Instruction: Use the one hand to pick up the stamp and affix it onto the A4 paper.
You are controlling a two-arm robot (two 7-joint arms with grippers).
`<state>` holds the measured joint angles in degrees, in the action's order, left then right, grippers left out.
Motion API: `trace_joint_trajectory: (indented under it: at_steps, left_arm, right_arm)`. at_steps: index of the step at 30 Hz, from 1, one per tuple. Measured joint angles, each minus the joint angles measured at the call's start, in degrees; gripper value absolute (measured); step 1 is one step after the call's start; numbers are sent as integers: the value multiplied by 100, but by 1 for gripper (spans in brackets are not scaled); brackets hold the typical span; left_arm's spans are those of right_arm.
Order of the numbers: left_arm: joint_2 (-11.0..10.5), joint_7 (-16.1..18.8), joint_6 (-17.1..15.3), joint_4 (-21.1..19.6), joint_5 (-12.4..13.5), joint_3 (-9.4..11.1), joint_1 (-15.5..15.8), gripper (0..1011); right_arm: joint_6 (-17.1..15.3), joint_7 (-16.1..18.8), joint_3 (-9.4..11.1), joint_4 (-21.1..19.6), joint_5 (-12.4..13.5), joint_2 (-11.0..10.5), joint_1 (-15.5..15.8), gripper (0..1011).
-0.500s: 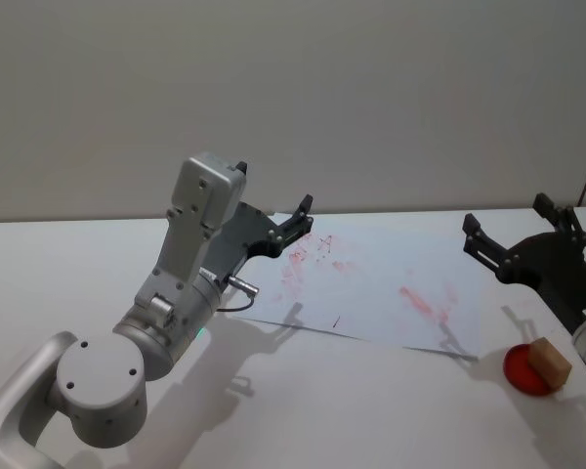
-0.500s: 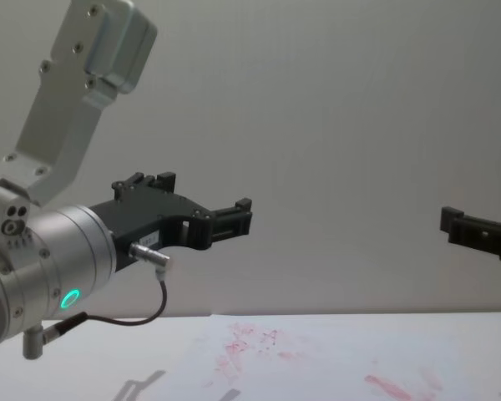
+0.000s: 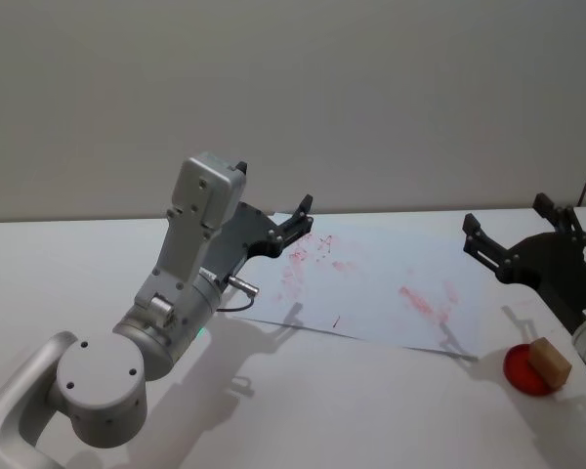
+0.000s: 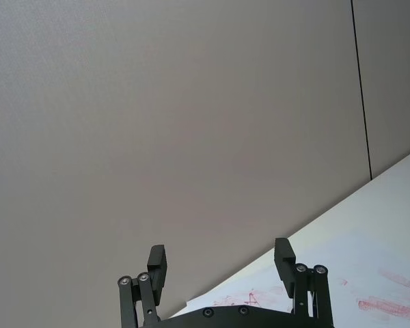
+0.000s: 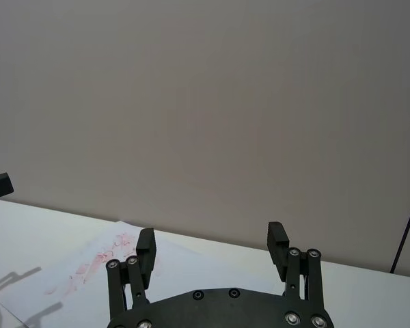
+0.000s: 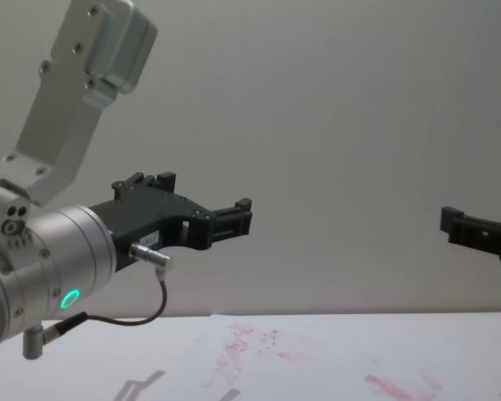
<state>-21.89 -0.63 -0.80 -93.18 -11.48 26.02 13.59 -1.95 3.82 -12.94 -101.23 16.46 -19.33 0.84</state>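
Observation:
The stamp [image 3: 549, 361], a small tan wooden block, rests on a round red ink pad [image 3: 523, 373] near the table's front right. The A4 paper [image 3: 381, 283] lies flat mid-table with red-pink smudges; it also shows low in the chest view as the A4 paper [image 6: 317, 359]. My right gripper [image 3: 513, 227] hangs open in the air behind and above the stamp, empty, jaws wide apart in the right wrist view [image 5: 212, 239]. My left gripper [image 3: 298, 221] is open and empty over the paper's far left corner, seen too in the left wrist view [image 4: 220, 254].
The white table [image 3: 68, 264] runs to a plain grey wall. My left arm's big silver joints [image 3: 166, 313] fill the front left. The left gripper [image 6: 238, 215] and right gripper [image 6: 463, 227] both hover well above the table surface.

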Motion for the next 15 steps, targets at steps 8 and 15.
trace_joint_trajectory:
  at_steps: [8,15]
  left_arm:
    - [0,0,0,0,0,0,0,1001]
    - [0,0,0,0,0,0,0,1001]
  right_arm:
    - [0,0,0,0,0,0,0,1001]
    - [0,0,0,1,0,-1,0,1001]
